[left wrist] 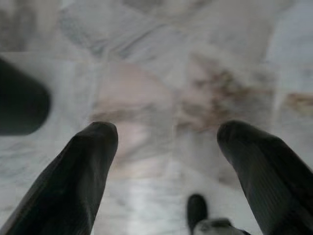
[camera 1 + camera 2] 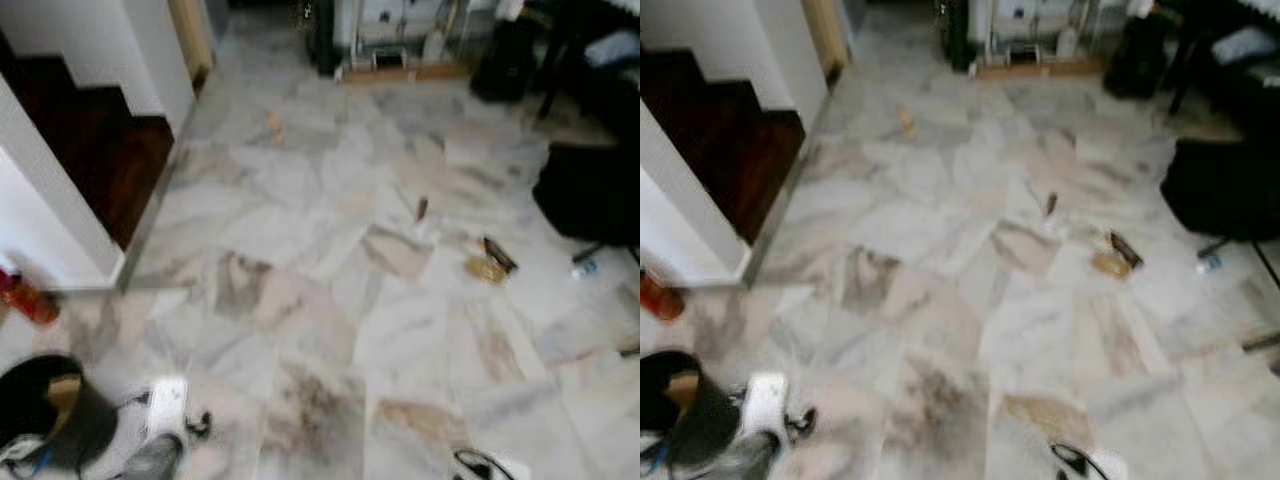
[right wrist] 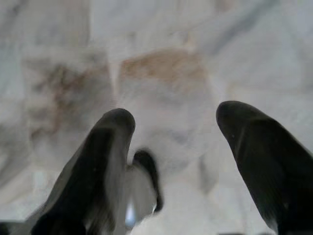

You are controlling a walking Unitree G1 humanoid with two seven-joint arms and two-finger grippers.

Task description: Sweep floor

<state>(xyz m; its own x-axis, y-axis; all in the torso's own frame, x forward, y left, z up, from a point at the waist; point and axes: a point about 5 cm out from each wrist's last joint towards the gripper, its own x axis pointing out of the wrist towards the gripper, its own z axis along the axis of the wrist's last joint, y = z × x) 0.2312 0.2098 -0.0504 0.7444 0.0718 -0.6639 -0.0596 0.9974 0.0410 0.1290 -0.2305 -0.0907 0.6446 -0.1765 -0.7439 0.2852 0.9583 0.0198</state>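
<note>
Litter lies on the marble floor (image 2: 330, 330): a crumpled yellow scrap with a dark brown wrapper (image 2: 490, 262), a small brown piece (image 2: 422, 208), a pale scrap farther off (image 2: 273, 125) and a small blue-white item (image 2: 585, 268). My left gripper (image 1: 166, 134) hangs low over bare floor, its two black fingers spread open and holding nothing. The right gripper (image 3: 176, 117) is also open and holding nothing above the tiles. The left arm (image 2: 160, 450) shows at the bottom left of the head view, the right one (image 2: 480, 465) at the bottom edge.
A dark wooden staircase (image 2: 100, 150) with a white wall (image 2: 40, 220) is on the left, a red object (image 2: 30, 300) at its foot. A black round container (image 2: 50, 400) sits near my left arm. Black furniture (image 2: 590, 190) stands to the right, with shelves (image 2: 400, 50) at the far end.
</note>
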